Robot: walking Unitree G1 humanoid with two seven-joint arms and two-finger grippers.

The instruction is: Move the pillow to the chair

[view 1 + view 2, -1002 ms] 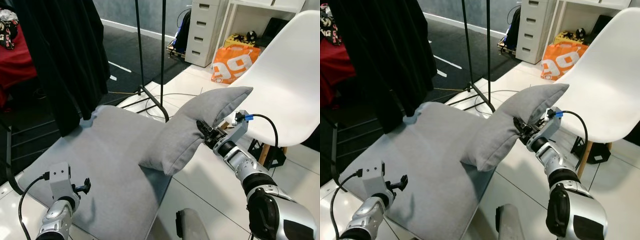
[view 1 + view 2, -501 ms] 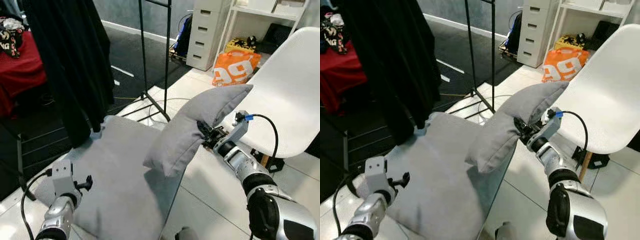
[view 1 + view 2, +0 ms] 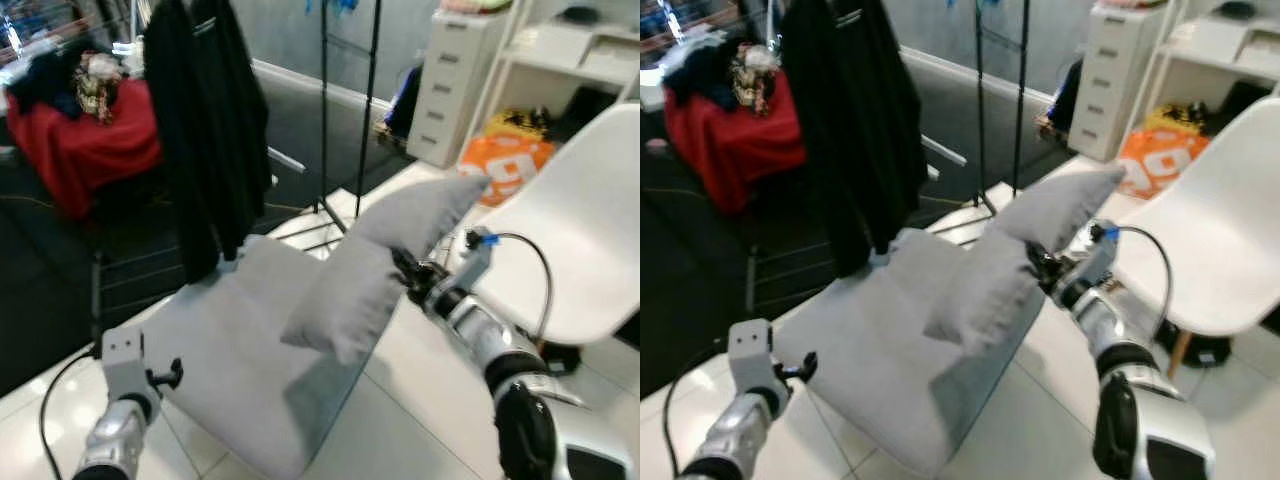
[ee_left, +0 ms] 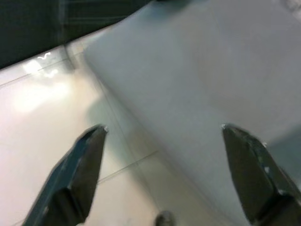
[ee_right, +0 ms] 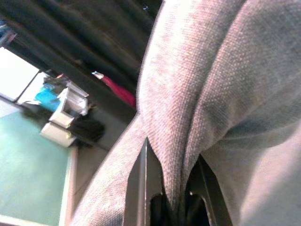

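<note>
One small grey fabric pillow (image 3: pixel 375 262) hangs in the air, pinched at the middle of its right edge by the right gripper (image 3: pixel 409 272), whose two black fingers (image 5: pixel 141 188) press together on a fold of the cloth. From that pinch the pillow runs both ways: its upper corner points up and to the right toward the white moulded plastic chair (image 3: pixel 570 240), and its lower corner droops down and left over the large flat grey cushion (image 3: pixel 235 350) that lies on the glossy white tiled floor (image 3: pixel 410 420). The pillow sits just left of the chair's seat, not resting on it. The right arm reaches forward from the near right, with a black cable looping over its wrist. The left gripper (image 3: pixel 165 377) is low at the near left beside the big cushion's edge, its fingers (image 4: pixel 77 165) spread wide and holding nothing. Farther left, a black garment (image 3: pixel 205 120) hangs from a black metal rack (image 3: pixel 350 110), and an orange bag (image 3: pixel 505 165) stands far right by a white drawer unit (image 3: pixel 450 85)
</note>
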